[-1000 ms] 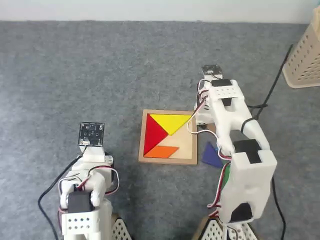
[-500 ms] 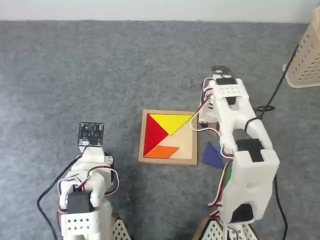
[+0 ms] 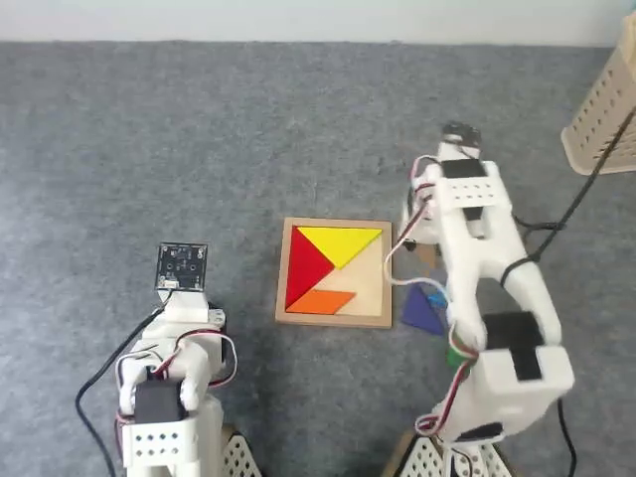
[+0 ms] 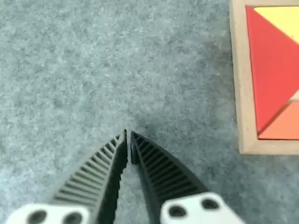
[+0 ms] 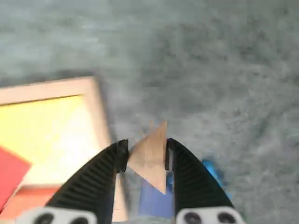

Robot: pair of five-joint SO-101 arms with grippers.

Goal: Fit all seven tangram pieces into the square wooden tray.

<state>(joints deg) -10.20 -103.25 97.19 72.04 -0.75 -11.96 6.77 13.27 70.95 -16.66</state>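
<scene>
The right jaws pinch a tan triangle (image 5: pixel 148 156) by its edges near the tray (image 5: pixel 99 105); it may twist loose. The left jaws are pressed together.

Matt wooden tray (image 3: pixel 333 320) on rough grey carpet (image 3: pixel 149 129).

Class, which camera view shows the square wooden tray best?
The high view: the whole tray is seen from above, holding a yellow triangle, a red triangle and an orange piece. The left wrist view catches one edge and corner; the right wrist view, a corner beside the right gripper, which grips a tan triangle.
</scene>
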